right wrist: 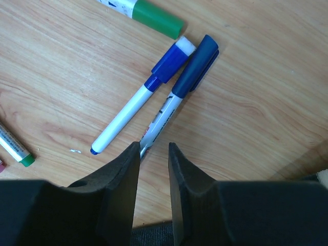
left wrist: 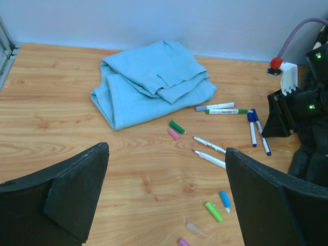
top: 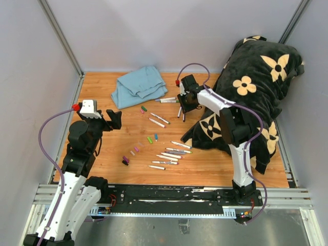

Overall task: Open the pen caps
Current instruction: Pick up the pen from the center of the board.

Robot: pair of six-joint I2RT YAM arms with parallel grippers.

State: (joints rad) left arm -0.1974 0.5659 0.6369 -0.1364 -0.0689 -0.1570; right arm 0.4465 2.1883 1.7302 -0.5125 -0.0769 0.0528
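Evidently a grasp is being set up: the right gripper [right wrist: 154, 146], narrowly parted and empty, is set astride the tail of a marker [right wrist: 161, 119] whose dark blue cap [right wrist: 197, 69] is on, and opening wider comes next. That straddle is shown only at the right wrist; the loose caps [top: 149, 139] and the wide-apart, empty left gripper [top: 115, 120] are shown from above.

- A light blue cloth [top: 138, 86], folded and rumpled, lies near the far edge of the wooden tabletop [top: 205, 174], left of centre.
- A black blanket [top: 259, 89] with cream flower shapes (bulky, heaped high) fills the far right corner and drapes down the right edge.
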